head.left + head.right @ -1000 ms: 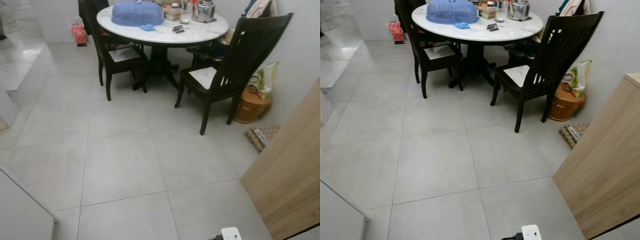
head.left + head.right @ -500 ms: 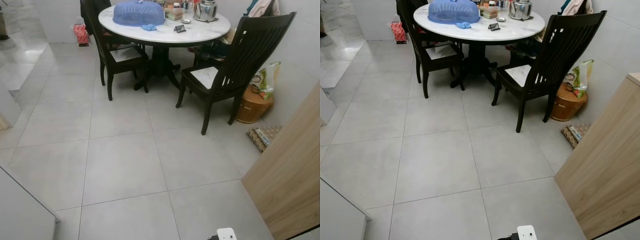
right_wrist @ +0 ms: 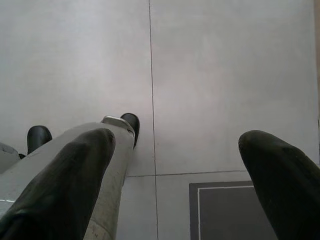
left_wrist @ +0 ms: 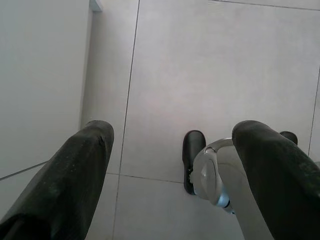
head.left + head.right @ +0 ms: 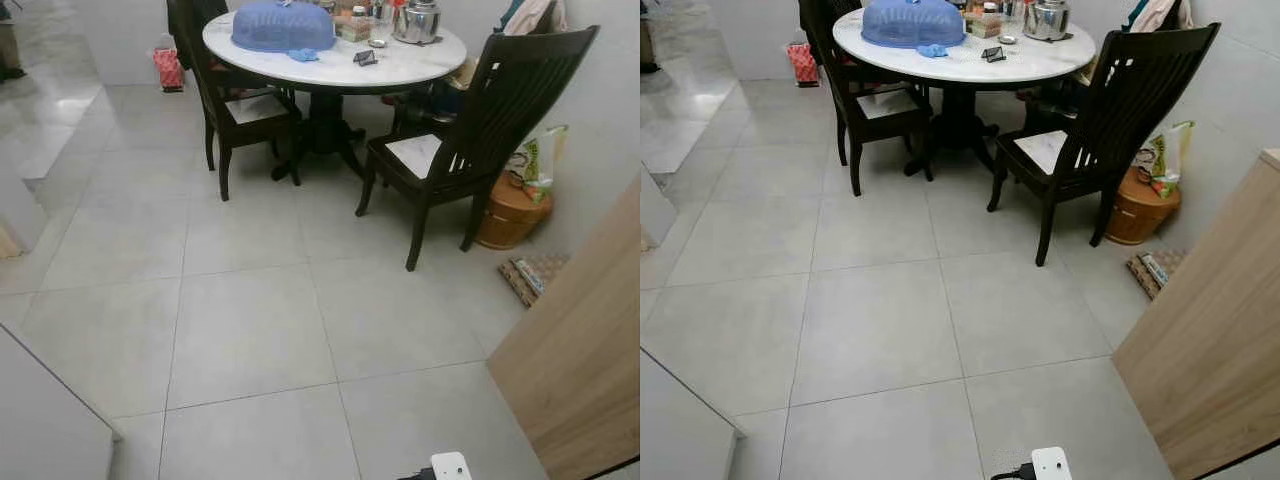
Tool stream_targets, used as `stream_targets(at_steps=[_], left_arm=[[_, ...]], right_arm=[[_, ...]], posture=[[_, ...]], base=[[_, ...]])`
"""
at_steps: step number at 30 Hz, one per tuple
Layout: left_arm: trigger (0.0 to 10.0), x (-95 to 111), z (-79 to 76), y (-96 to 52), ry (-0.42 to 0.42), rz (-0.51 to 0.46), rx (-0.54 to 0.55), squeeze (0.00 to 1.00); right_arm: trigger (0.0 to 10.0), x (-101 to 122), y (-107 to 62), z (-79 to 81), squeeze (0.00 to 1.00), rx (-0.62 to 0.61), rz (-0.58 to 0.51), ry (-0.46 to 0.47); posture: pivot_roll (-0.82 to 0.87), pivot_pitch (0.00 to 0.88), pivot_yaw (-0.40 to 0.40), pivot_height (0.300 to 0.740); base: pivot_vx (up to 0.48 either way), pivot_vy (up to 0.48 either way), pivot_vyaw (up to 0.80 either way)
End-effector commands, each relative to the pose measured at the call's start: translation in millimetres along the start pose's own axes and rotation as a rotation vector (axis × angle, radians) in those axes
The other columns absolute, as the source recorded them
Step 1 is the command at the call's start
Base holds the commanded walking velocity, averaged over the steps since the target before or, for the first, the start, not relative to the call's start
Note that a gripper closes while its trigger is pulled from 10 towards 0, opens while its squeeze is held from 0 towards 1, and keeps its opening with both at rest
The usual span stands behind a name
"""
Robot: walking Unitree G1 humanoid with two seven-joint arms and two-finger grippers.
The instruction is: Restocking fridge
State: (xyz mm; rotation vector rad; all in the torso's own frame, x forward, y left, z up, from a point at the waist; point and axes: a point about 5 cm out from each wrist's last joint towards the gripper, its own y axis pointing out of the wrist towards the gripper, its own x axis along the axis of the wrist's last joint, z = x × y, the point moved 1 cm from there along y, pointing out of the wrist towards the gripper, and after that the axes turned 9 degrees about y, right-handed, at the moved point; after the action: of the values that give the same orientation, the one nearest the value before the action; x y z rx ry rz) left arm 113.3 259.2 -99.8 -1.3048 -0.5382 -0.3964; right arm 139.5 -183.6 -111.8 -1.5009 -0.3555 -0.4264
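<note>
Fingers [image 4: 75, 175] spread wide and holding nothing, the left gripper [image 4: 172, 180] hangs over pale floor tiles [image 4: 215, 65], and the right gripper [image 3: 175, 185] hangs likewise, its own two black fingers [image 3: 75, 175] parted and empty above the robot's leg [image 3: 75, 165] and dark foot [image 3: 131, 125]. By the look of it the robot is between stations in a fridge restock: no fridge or groceries can be identified, so the next move would call for finding the appliance and the goods, which cannot be placed from here. The head cameras take in a dining corner well ahead: a round white table [image 5: 1040, 65] bearing a blue food cover [image 5: 912, 20] and a metal kettle [image 5: 1048, 20], dark chairs [image 5: 1110, 120] drawn up to it, a wooden bucket [image 5: 1140, 210] by the wall, and a light wood cabinet side [image 5: 1210, 350] close on the right. The wrist cameras add what the head views lack: a dark-bordered mat [image 3: 225, 210] beside the right foot and a plain white panel [image 4: 40, 75] just beside the left.
</note>
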Motion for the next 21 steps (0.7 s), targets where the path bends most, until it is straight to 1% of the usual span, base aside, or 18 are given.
stream_targets(at_steps=[1,5,7,8,13,21], left_arm=[[10.0,-4.3,-3.7,-1.2,0.004,0.01,-0.007,0.0],[10.0,-5.0,-4.4,-1.4,0.006,0.011,-0.01,0.0],[10.0,-5.5,-4.4,-1.5,0.015,0.015,-0.017,0.0],[10.0,-5.7,-4.3,-1.6,0.016,0.016,-0.018,0.0],[10.0,-7.1,-4.0,-2.1,0.021,0.019,-0.02,0.0],[10.0,-7.7,-3.8,-2.3,0.023,0.021,-0.021,0.0]], right_arm=[[10.0,-7.2,-2.3,-6.8,0.0,-0.011,0.018,-0.007],[10.0,-11.2,-4.0,-12.3,0.0,-0.018,0.026,-0.005],[10.0,-20.1,-8.2,-24.5,0.0,-0.038,0.046,0.002],[10.0,-21.3,-8.7,-25.9,0.0,-0.041,0.048,0.005],[10.0,-28.9,-10.5,-26.5,0.0,-0.043,0.071,0.004],[10.0,-30.7,-10.9,-26.3,0.0,-0.048,0.074,0.0]], posture=[[-0.08,0.0,-0.055,0.74],[-0.09,0.0,-0.053,0.74],[-0.09,0.0,-0.047,0.74],[-0.09,0.0,-0.047,0.74],[-0.09,0.0,-0.046,0.74],[-0.09,0.0,-0.044,0.74]], base=[[0.0,0.0,0.0],[0.0,0.0,0.0],[0.0,0.0,0.0],[0.0,0.0,0.0],[0.0,0.0,0.0],[0.0,0.0,0.0]])
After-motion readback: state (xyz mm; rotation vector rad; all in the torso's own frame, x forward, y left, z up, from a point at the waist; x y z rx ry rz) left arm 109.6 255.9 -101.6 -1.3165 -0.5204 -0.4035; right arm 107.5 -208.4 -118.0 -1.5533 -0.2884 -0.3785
